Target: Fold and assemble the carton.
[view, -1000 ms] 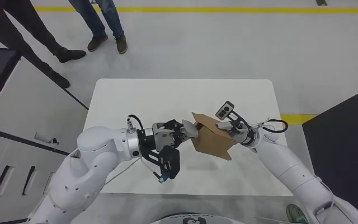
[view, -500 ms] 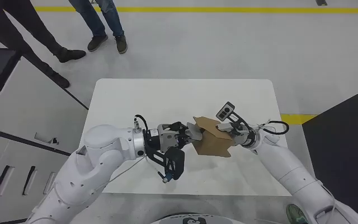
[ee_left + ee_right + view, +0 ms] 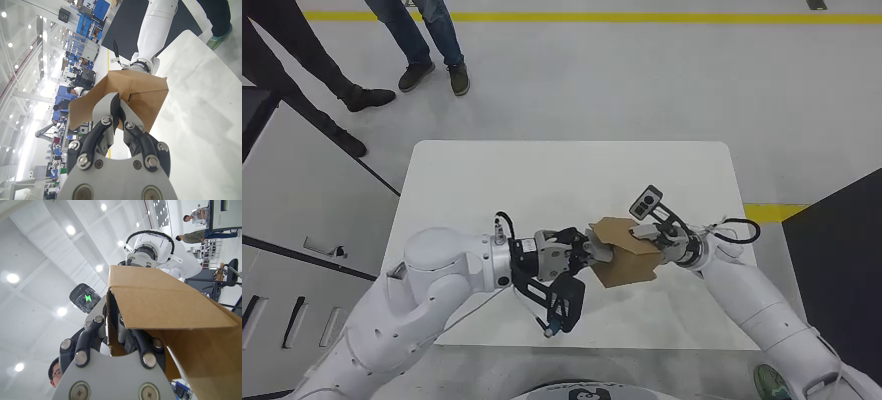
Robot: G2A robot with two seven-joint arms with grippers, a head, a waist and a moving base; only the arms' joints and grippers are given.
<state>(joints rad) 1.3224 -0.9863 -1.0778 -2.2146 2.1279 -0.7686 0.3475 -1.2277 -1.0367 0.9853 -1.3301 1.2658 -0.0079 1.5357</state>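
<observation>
The carton (image 3: 627,255) hangs between my two arms, over the right half of the table's near side, and as far as I can judge it is lifted clear of the surface.

Closest in on the left wrist camera, the left gripper (image 3: 117,102) has its fingers pressed together with no cardboard between them at the open end facing it, so I read that as a push on the carton. Just past the fingertips a loose flap (image 3: 81,111) stands out sideways, unfolded. Behind it the brown body has opened from flat into a box shape with creased walls.

On the opposite end, the right gripper (image 3: 112,321) clamps one upright wall between its fingers. From that wrist camera a folded panel (image 3: 160,306) leans over the opening but does not look tucked or locked. The hollow beneath it is plainly open.

Beyond both grippers lies the white table (image 3: 492,180), with nothing else of the job on it.

My judgement is that we are partway. The body is erected and one end is gripped. The end flaps are not closed and nothing looks locked. What remains is folding each flap in, tucking the closures, and setting the finished box down. With only the right claw committed, the left is free to push a flap, and the box may skew then.
</observation>
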